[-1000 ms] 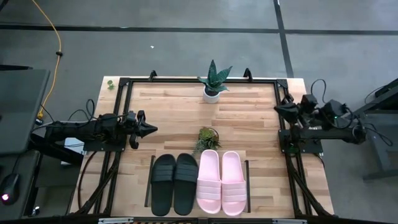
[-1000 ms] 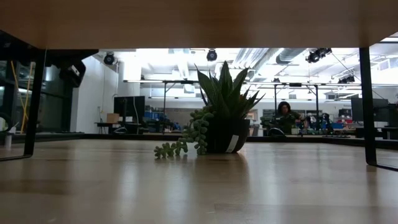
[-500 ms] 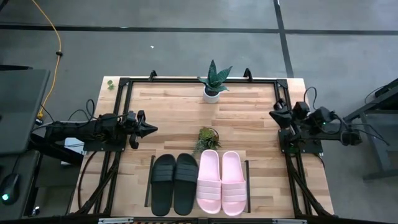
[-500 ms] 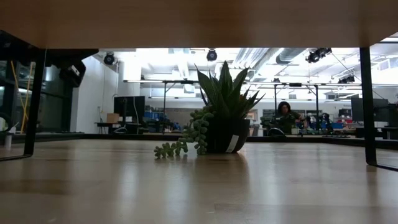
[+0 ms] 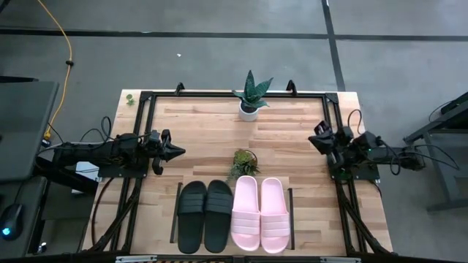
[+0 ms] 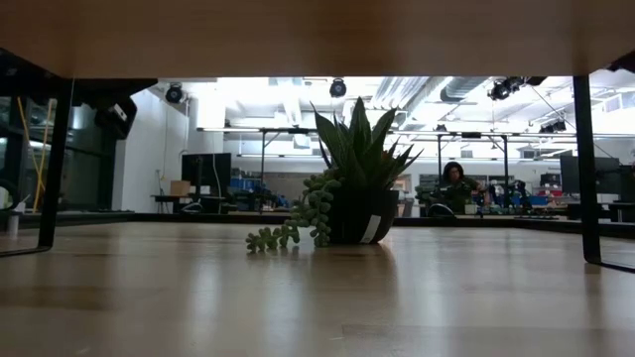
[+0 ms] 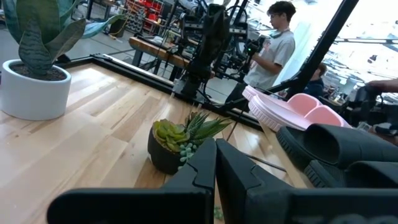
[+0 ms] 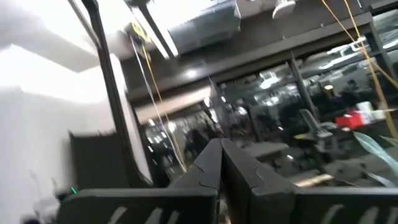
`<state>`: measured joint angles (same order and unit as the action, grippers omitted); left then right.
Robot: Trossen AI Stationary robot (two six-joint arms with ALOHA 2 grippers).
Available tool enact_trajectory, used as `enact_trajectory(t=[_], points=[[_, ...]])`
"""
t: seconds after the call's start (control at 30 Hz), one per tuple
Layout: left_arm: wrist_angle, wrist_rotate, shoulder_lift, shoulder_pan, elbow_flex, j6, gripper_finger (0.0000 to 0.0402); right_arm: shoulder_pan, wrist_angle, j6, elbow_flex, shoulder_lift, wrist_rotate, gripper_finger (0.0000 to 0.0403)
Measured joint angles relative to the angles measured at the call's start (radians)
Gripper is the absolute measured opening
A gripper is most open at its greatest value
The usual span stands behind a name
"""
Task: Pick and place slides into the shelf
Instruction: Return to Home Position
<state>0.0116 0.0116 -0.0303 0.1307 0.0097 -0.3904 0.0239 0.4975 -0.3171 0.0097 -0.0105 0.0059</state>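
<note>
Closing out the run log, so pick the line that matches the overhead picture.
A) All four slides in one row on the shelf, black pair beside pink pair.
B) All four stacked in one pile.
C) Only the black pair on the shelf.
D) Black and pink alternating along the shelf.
A: the high view shows the black slides and the pink slides in one row on the shelf, each colour paired.

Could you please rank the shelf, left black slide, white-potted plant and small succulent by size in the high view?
Largest first:
shelf
left black slide
white-potted plant, close behind; it stands farther from the camera
small succulent
</note>
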Motion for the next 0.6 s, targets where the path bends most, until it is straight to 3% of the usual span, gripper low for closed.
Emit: enact_trajectory(t=[0.17,0.6], points=[[0.000,0.000,0.000,0.000,0.000,0.000,0.0001,0.002,-0.141,0.122,0.000,0.009,0.002,0.0000],[0.000,0.000,0.000,0.000,0.000,0.000,0.0001,0.022,-0.347,0.056,0.000,0.010,-0.011,0.0000]])
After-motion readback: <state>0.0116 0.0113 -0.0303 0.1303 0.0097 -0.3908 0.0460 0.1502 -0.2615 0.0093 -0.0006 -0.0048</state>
